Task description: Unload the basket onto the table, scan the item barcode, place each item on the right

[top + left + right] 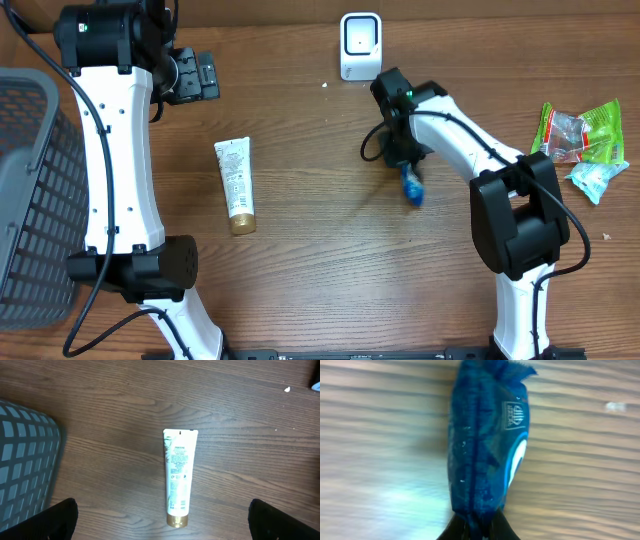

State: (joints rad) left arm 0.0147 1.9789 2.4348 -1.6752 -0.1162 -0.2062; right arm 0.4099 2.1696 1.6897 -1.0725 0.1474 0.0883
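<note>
Evidently light, soft and crinkly, probably slick, the blue packet (485, 450) is best pinched at a sealed end; the right hand (475, 530) is clamped on one end, its arm stretched forward, packet at 5 o'clock from the scanner (360, 45). The left hand (197, 76) hangs wide open, empty.

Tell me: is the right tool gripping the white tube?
No, the right tool is shut on the blue packet, while the white tube lies apart, untouched.
</note>
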